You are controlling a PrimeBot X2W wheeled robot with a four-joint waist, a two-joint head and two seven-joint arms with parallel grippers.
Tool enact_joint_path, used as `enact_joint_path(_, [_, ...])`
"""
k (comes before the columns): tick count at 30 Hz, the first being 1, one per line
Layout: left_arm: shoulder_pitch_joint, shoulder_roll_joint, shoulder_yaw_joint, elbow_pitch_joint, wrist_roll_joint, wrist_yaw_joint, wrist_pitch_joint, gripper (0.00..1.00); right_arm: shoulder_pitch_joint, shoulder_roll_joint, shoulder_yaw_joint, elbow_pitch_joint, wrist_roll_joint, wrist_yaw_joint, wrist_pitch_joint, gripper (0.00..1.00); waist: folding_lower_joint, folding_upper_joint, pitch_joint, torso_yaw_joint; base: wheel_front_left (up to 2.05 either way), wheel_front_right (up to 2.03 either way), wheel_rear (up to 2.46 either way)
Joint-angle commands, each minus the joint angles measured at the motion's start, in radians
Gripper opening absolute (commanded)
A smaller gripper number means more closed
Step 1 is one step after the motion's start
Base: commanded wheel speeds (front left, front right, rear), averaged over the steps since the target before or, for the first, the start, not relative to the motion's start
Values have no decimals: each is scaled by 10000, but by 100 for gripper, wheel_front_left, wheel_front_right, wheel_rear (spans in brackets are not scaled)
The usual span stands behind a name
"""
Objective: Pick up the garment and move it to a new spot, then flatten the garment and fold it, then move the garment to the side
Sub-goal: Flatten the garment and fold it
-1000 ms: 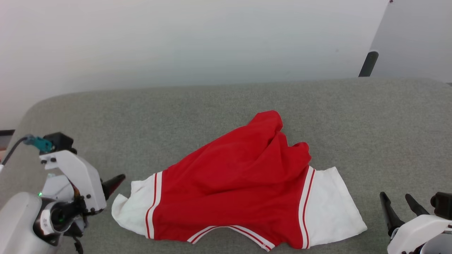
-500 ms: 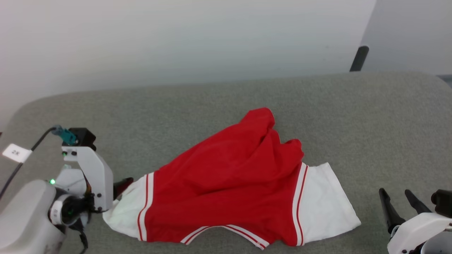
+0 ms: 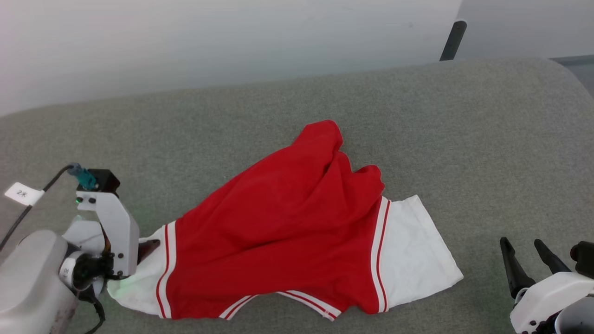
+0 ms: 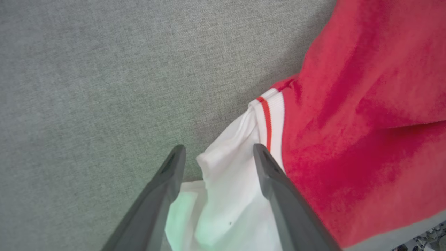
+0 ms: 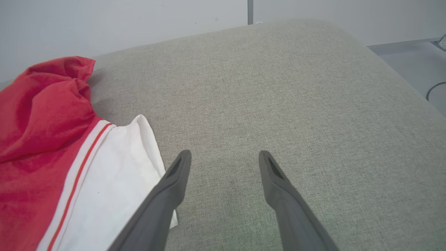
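The garment (image 3: 287, 222), a bright red jersey with white sleeves and striped trim, lies rumpled on the grey cushion. Its far part is bunched into a ridge (image 3: 334, 153). My left gripper (image 4: 217, 153) stands open over the left white sleeve (image 4: 226, 195), with a fold of that sleeve between its fingers. In the head view the left gripper (image 3: 147, 248) sits at the sleeve's edge, largely behind its white wrist. My right gripper (image 3: 524, 248) is open at the lower right, apart from the right white sleeve (image 3: 413, 250). In the right wrist view its fingertips (image 5: 223, 157) frame bare cushion beside the sleeve (image 5: 115, 181).
The grey upholstered cushion (image 3: 464, 139) spreads wide, with its rounded edge at the far right (image 5: 400, 90). A pale wall runs behind it, and a dark post (image 3: 452, 39) stands at the back right. A tagged cable (image 3: 23, 195) trails from my left wrist.
The head camera has shifted, so the whole scene sits higher and further left than before. My left gripper has moved right onto the left sleeve's edge. The right gripper stays put.
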Motion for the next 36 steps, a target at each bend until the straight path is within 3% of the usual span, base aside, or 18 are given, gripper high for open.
enact_joint_path(1, [-133, -22, -49, 144, 84, -48, -76, 100, -86, 37, -65, -49, -78, -10, 3, 100, 0, -1, 74, -16, 0, 0, 0])
enact_joint_path(3, [-208, -94, -65, 357, 46, -21, -8, 96, -125, 59, -62, -68, -98, -10, 32, 100, 0, -1, 99, 4, 0, 0, 0])
enact_joint_path(5, [-323, -147, -37, 539, 0, 24, 0, 47, -171, 70, -43, -80, -117, -10, 38, 100, 0, -1, 122, 23, 0, 0, 0])
enact_joint_path(6, [-374, -167, -27, 625, -19, 35, -11, 14, -189, 74, -29, -84, -133, -10, 44, 100, 0, -1, 127, 30, 0, 0, 0])
enact_joint_path(7, [-422, -170, -25, 695, -38, 21, 15, 0, -187, 80, -25, -90, -137, -10, 48, 100, 0, -1, 128, 37, 0, 0, 0])
enact_joint_path(20, [-940, 50, -119, 975, 193, -105, -137, 0, -110, 94, -32, -160, -158, -10, 101, 100, 0, -1, 170, 128, 0, 0, 0])
enact_joint_path(29, [-1884, 243, -567, 1320, 1259, -267, -1302, 0, -332, 106, 117, -237, -110, -10, 74, 100, 0, -1, 646, -56, 0, 0, 0])
enact_joint_path(35, [-2409, -84, -826, 2212, 1499, -345, -1819, 1, -491, 138, 212, -156, -70, -10, -32, 100, 0, -1, 1000, -209, 0, 0, 0])
enact_joint_path(36, [-2490, -126, -868, 2334, 1526, -352, -1880, 33, -520, 151, 221, -129, -66, -10, -38, 100, 0, -1, 1031, -217, 0, 0, 0])
